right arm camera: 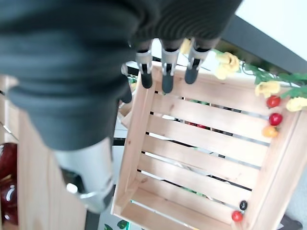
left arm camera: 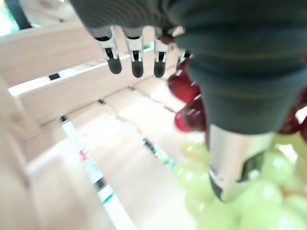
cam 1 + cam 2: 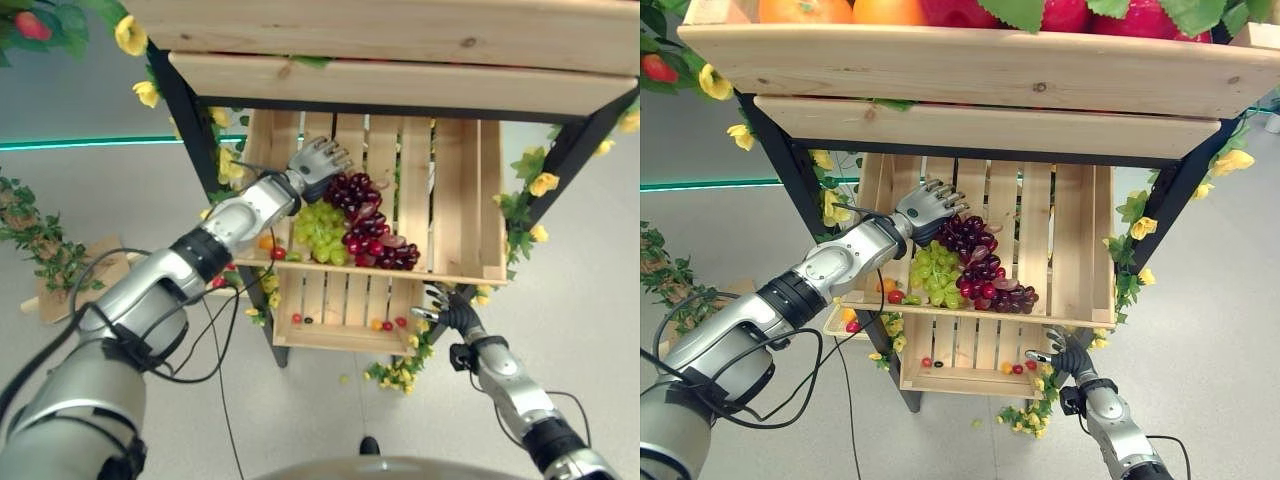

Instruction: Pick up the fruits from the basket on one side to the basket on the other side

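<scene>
We see a wooden stand with a middle crate and a lower crate. The purple grapes and green grapes lie in the middle crate, not yet lifted, so we judge the transfer barely begun. Our left hand hovers over the purple bunch, fingers loose, holding nothing. Our right hand waits by the lower crate, fingers relaxed, empty. A few small fruits sit there.

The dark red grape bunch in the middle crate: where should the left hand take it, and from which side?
Probably at the upper end of the red grape bunch, right under the left hand, coming down from above with fingers open. The bunch lies flat, running diagonally along the crate floor, with the green grapes crowding its left flank, so a side approach looks blocked.
</scene>
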Available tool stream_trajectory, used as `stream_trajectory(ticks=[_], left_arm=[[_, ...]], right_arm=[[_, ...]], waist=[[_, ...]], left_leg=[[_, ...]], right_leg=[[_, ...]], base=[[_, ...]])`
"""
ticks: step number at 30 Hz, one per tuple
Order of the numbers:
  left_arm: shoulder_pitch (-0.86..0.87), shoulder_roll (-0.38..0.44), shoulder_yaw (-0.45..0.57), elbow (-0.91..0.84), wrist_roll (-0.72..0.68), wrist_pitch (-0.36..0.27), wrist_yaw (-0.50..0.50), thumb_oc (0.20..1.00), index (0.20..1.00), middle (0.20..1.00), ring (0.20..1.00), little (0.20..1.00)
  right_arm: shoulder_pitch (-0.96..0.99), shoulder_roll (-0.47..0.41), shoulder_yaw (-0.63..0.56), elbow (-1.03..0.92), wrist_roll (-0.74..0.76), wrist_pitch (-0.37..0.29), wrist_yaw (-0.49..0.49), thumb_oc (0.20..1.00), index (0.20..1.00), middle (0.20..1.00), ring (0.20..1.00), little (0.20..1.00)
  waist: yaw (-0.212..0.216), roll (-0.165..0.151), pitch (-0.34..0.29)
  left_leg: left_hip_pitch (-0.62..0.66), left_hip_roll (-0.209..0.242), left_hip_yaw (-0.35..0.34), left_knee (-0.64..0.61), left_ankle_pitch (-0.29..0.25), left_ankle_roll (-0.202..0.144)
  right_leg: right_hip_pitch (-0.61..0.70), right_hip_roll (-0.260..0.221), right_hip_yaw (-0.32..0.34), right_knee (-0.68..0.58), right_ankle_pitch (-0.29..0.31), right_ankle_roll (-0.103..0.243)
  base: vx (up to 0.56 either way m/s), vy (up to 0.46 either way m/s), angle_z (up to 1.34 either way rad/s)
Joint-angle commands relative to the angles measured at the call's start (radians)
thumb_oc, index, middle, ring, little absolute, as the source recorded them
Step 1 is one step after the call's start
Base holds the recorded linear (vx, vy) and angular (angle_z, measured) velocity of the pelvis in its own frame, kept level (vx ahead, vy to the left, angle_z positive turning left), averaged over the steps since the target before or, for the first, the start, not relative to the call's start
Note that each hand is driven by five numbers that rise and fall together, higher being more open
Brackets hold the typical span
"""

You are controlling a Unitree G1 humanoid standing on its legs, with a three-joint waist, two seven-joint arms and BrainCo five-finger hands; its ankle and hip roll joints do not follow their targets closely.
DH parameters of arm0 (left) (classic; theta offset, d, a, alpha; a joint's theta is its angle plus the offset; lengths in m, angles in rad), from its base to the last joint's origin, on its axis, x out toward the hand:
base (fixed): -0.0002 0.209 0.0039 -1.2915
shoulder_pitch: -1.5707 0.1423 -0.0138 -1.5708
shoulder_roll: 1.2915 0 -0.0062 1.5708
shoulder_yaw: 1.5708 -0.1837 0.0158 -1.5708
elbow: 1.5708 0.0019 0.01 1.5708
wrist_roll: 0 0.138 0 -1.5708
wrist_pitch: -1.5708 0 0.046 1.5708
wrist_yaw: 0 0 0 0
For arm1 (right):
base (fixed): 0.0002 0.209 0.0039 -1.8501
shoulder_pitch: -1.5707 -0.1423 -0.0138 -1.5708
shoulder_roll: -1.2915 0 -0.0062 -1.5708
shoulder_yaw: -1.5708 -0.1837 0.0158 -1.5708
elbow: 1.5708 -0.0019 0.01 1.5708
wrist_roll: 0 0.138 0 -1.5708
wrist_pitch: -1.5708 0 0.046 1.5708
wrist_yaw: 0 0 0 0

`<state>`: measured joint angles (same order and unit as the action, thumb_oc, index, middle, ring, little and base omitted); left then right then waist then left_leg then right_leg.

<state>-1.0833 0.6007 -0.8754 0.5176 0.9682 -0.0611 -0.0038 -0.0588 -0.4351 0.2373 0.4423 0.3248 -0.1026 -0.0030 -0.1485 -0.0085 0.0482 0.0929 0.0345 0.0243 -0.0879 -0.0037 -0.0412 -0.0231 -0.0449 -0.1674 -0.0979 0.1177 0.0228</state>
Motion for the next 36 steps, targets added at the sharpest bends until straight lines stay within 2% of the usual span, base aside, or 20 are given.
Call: stream_trajectory(ticks=[1, 11, 15, 16, 18, 20, 24, 29, 30, 31, 36], left_arm=[[-0.111, 0.006, 0.018, 0.065, -0.016, 0.020, 0.026, 1.000, 1.000, 1.000, 1.000, 1.000], [-0.098, -0.033, 0.070, 0.143, -0.089, 0.052, 0.045, 1.000, 1.000, 1.000, 1.000, 1.000], [-0.039, -0.060, 0.150, 0.138, -0.243, 0.058, 0.063, 1.000, 1.000, 1.000, 1.000, 1.000], [0.009, -0.073, 0.215, 0.112, -0.361, 0.052, 0.065, 1.000, 1.000, 1.000, 1.000, 1.000], [0.087, -0.079, 0.319, 0.074, -0.500, 0.058, 0.094, 1.000, 1.000, 1.000, 1.000, 1.000], [0.187, -0.081, 0.396, 0.006, -0.579, 0.047, 0.122, 1.000, 1.000, 1.000, 1.000, 1.000], [0.383, -0.070, 0.488, -0.169, -0.567, 0.023, 0.140, 1.000, 1.000, 1.000, 1.000, 1.000], [0.610, -0.037, 0.599, -0.352, -0.511, -0.048, 0.199, 1.000, 1.000, 1.000, 1.000, 1.000], [0.612, -0.037, 0.600, -0.354, -0.511, -0.048, 0.199, 1.000, 1.000, 1.000, 1.000, 1.000], [0.689, -0.018, 0.642, -0.435, -0.505, -0.076, 0.195, 1.000, 1.000, 1.000, 1.000, 1.000], [0.878, 0.011, 0.740, -0.568, -0.532, -0.125, 0.191, 1.000, 1.000, 1.000, 1.000, 1.000]], right_arm=[[-0.008, -0.007, -0.072, -0.023, -0.011, -0.062, 0.002, 1.000, 1.000, 1.000, 1.000, 1.000], [-0.008, 0.000, -0.068, -0.013, -0.018, -0.060, 0.001, 1.000, 1.000, 1.000, 1.000, 1.000], [-0.010, 0.012, -0.074, -0.011, -0.011, -0.060, -0.003, 1.000, 1.000, 1.000, 1.000, 1.000], [-0.009, 0.021, -0.083, -0.011, -0.008, -0.059, -0.005, 1.000, 1.000, 1.000, 1.000, 1.000], [0.001, 0.033, -0.098, -0.013, -0.003, -0.052, -0.008, 1.000, 1.000, 1.000, 1.000, 1.000], [0.007, 0.042, -0.116, -0.010, -0.003, -0.050, -0.012, 1.000, 1.000, 1.000, 1.000, 1.000], [0.016, 0.052, -0.141, -0.019, -0.014, -0.052, -0.024, 1.000, 1.000, 1.000, 1.000, 1.000], [0.033, 0.065, -0.165, -0.030, -0.007, -0.079, -0.034, 1.000, 1.000, 1.000, 1.000, 1.000], [0.033, 0.065, -0.164, -0.030, -0.007, -0.079, -0.034, 1.000, 1.000, 1.000, 1.000, 1.000], [0.048, 0.067, -0.178, -0.035, -0.003, -0.086, -0.034, 1.000, 1.000, 1.000, 1.000, 1.000], [0.071, 0.074, -0.202, -0.045, 0.001, -0.099, -0.038, 1.000, 1.000, 1.000, 1.000, 1.000]], waist=[[0.018, -0.034, -0.003], [0.017, -0.036, -0.005], [0.019, -0.040, -0.002], [0.023, -0.043, -0.002], [0.027, -0.042, -0.004], [0.035, -0.043, -0.001], [0.048, -0.047, 0.000], [0.066, -0.053, 0.005], [0.066, -0.054, 0.006], [0.073, -0.055, 0.005], [0.093, -0.061, 0.012]], left_leg=[[-0.013, 0.031, -0.008, 0.005, -0.024, -0.035], [-0.014, 0.033, -0.006, 0.004, -0.019, -0.037], [-0.015, 0.033, -0.006, 0.004, -0.017, -0.037], [-0.016, 0.032, -0.007, 0.004, -0.017, -0.037], [-0.014, 0.031, -0.010, 0.004, -0.017, -0.036], [-0.014, 0.032, -0.013, 0.005, -0.018, -0.035], [-0.015, 0.031, -0.014, 0.007, -0.018, -0.032], [-0.017, 0.030, -0.019, 0.008, -0.019, -0.032], [-0.022, 0.028, -0.019, 0.010, -0.010, -0.031], [-0.018, 0.030, -0.021, 0.008, -0.019, -0.033], [-0.027, 0.026, -0.031, 0.013, -0.010, -0.032]], right_leg=[[0.097, -0.049, -0.012, 0.011, -0.136, 0.128], [0.096, -0.047, -0.013, 0.011, -0.136, 0.128], [0.096, -0.047, -0.013, 0.011, -0.135, 0.125], [0.096, -0.048, -0.016, 0.011, -0.135, 0.124], [0.099, -0.049, -0.018, 0.011, -0.135, 0.122], [0.102, -0.051, -0.020, 0.011, -0.136, 0.119], [0.102, -0.051, -0.019, 0.011, -0.135, 0.114], [0.104, -0.052, -0.021, 0.011, -0.137, 0.109], [0.100, -0.054, -0.022, 0.011, -0.129, 0.108], [0.104, -0.051, -0.023, 0.011, -0.139, 0.108], [0.104, -0.053, -0.034, 0.011, -0.131, 0.104]], base=[[0.00, 0.000, 0.00], [0.00, 0.000, 0.00], [0.00, 0.000, 0.00], [0.00, 0.000, 0.00], [0.00, 0.000, 0.00], [0.00, 0.000, 0.00], [-0.02, -0.003, 0.00], [-0.01, -0.004, 0.01], [0.00, 0.000, 0.00], [-0.04, -0.005, 0.01], [0.00, -0.005, 0.02]])
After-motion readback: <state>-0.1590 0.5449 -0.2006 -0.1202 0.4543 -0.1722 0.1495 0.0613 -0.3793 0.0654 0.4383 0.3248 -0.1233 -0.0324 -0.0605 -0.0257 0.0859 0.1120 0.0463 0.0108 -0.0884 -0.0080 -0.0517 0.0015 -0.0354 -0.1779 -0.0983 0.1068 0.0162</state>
